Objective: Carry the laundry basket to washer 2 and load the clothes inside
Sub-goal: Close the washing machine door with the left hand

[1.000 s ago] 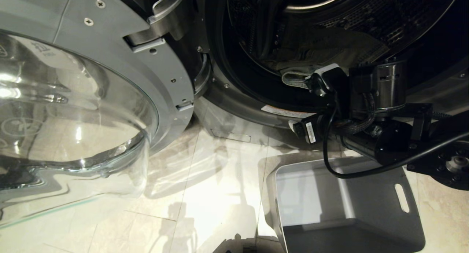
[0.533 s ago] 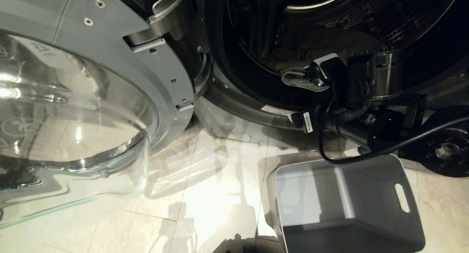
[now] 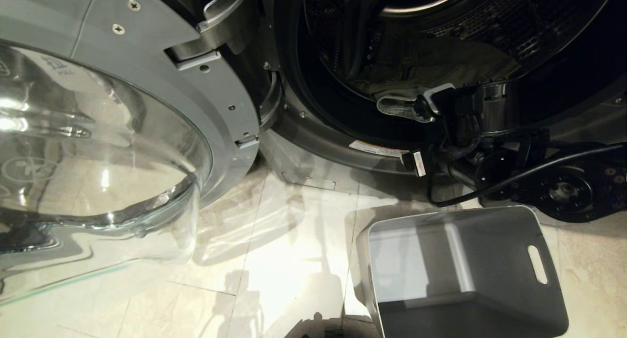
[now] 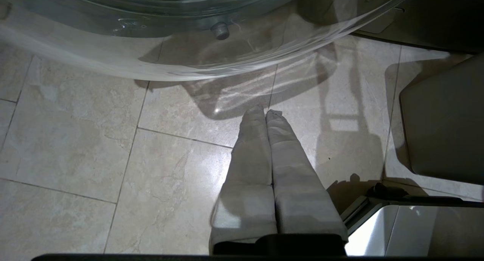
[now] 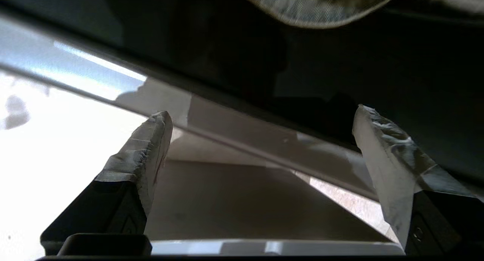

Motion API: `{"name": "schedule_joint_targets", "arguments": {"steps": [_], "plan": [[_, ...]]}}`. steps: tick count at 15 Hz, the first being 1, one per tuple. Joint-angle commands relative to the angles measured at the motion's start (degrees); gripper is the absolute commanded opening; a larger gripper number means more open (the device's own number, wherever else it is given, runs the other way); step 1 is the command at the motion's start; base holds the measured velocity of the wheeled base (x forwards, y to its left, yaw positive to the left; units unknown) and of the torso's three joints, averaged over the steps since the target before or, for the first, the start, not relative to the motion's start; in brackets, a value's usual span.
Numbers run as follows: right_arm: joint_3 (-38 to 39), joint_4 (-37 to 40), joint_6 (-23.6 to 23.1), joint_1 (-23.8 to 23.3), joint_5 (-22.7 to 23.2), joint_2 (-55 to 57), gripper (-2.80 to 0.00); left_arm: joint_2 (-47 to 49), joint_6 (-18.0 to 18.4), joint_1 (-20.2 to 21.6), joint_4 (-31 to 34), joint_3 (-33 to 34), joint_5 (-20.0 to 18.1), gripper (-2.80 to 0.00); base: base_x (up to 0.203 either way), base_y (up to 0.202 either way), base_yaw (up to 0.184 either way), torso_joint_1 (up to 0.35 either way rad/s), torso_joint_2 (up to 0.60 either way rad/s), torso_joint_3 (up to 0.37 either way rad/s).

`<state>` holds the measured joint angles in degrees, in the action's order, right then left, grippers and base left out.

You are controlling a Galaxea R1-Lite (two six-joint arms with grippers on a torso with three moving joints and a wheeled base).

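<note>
Grey-green denim clothes [image 3: 421, 68] are seen inside the dark grey washer [image 3: 313, 132], the grey plastic basket [image 3: 490, 259] emptied, right pincer [image 5: 261, 147] released.

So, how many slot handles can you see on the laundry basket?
1: a slot handle in the laundry basket's right short wall. The opposite wall's handle may be hidden.

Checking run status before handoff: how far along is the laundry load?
Done: laundry basket sits empty on the floor by the open washer; clothes lie in the drum. In hand: right end effector open, empty, at the drum's lip. Left: a waistband hangs over the lip; door open.
</note>
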<state>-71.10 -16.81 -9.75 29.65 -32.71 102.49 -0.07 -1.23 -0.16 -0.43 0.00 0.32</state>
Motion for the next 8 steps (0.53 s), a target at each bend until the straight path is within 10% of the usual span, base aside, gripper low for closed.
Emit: {"name": "schedule_joint_targets", "arguments": {"steps": [1,5,6,8], "plan": [[-1.3,-0.15,-0.09,-0.39,-0.16,0.79,0.0,0.07,-0.07,-0.02,-0.01,0.0,0.03,-2.8,0.0,0.0,0.0,0.0,0.0,0.0],[-4.57,0.02,0.1,-0.13,0.67,-0.35,0.0,0.07,0.0,-0.02,-0.01,0.0,0.03,-2.8,0.0,0.0,0.0,0.0,0.0,0.0],[-4.49,-0.06,0.17,0.06,0.89,-0.45,-2.8,0.07,0.0,-0.02,-0.01,0.0,0.03,-2.8,0.0,0.0,0.0,0.0,0.0,0.0],[-4.58,-0.03,0.08,0.14,0.94,-0.24,-2.8,0.07,0.0,-0.02,-0.01,0.0,0.03,-2.8,0.0,0.0,0.0,0.0,0.0,0.0]]}}
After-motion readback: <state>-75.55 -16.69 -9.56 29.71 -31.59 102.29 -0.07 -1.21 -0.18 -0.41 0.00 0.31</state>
